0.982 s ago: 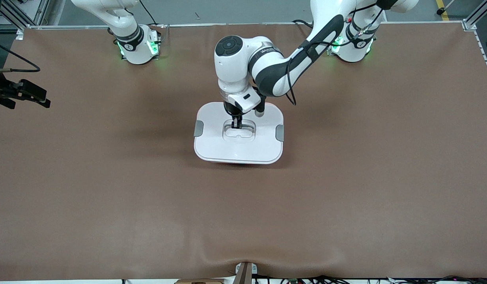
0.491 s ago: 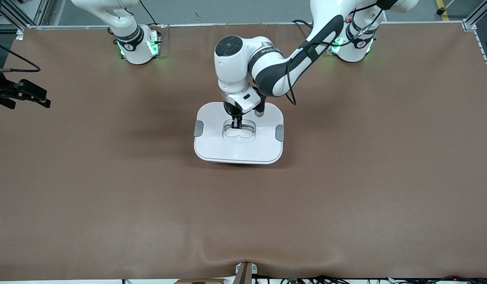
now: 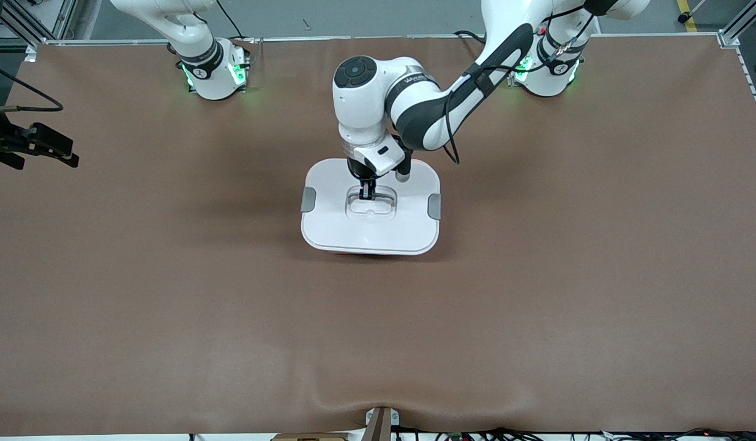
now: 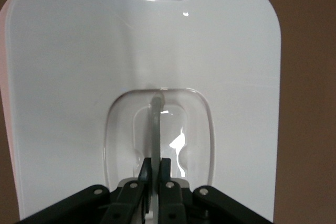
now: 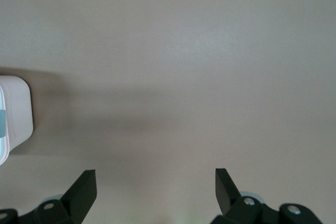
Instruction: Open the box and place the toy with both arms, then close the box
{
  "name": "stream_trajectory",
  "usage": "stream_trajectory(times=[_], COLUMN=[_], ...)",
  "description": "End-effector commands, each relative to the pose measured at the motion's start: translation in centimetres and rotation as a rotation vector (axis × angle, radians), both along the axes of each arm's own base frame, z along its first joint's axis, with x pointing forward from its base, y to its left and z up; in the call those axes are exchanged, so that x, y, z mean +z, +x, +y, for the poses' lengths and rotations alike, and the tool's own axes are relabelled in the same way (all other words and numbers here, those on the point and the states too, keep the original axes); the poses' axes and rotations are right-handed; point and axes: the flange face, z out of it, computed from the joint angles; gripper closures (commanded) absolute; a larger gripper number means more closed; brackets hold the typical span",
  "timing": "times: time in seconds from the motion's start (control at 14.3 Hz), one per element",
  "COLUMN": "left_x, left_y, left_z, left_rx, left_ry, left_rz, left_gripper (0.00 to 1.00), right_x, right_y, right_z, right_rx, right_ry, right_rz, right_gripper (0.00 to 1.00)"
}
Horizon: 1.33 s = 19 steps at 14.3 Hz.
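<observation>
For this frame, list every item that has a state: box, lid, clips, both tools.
box: on the table, closed, lid on.
lid: seated flat on the box.
handle: gripped by the left tool.
side clips: against the lid's ends; latched or not, cannot tell.
left tool: shut on the handle, in the lid's recess.
right tool: open, holding nothing, over bare table at the right arm's end; that arm waits.
toy: not visible.

Box [image 3: 370,229] mid-table, lid [image 3: 335,214] on it, left claw [image 3: 366,195] at lid handle [image 4: 156,124]
</observation>
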Motion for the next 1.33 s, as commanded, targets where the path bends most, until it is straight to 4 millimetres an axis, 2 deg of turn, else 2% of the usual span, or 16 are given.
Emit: stream_trajectory(times=[0.0,0.07,0.14,0.21,0.49,0.84,0.98,1.12,1.26], left_x=[0.0,0.6,1.1,1.4,2.8,3.1,5.2,7.8,11.1], left_y=[0.3,0.4,0.4,0.5,0.7,0.7,1.0,1.7,3.1], left_z=[-0.2,-0.1,0.0,0.2,0.5,0.8,1.6,3.3,6.3], left_rx=[-0.001,0.002,0.002,0.003,0.010,0.012,0.011,-0.020,-0.080], left_ry=[0.002,0.001,-0.001,0.002,0.000,0.012,0.016,0.028,0.030], left_rz=[-0.026,-0.031,-0.035,-0.040,-0.051,-0.049,-0.060,-0.038,-0.004], left_gripper=[0.54,0.37,0.10,0.00,0.00,0.00,0.00,0.00,0.00], right_x=[0.4,0.5,0.4,0.4,0.4,0.5,0.5,0.4,0.5], right_y=[0.0,0.0,-0.1,-0.1,-0.1,-0.1,-0.1,-0.1,-0.1], right_z=[0.3,0.2,0.2,0.2,0.1,0.2,0.1,0.1,0.1], right_rx=[0.015,0.015,0.017,0.027,0.038,0.040,0.040,0.044,0.044], right_ry=[0.001,0.001,0.001,0.002,0.002,0.004,0.004,0.004,0.004], right_rz=[0.001,0.000,0.001,0.001,0.001,0.000,0.000,0.004,0.003], right_gripper=[0.00,0.00,0.00,0.00,0.00,0.00,0.00,0.00,0.00])
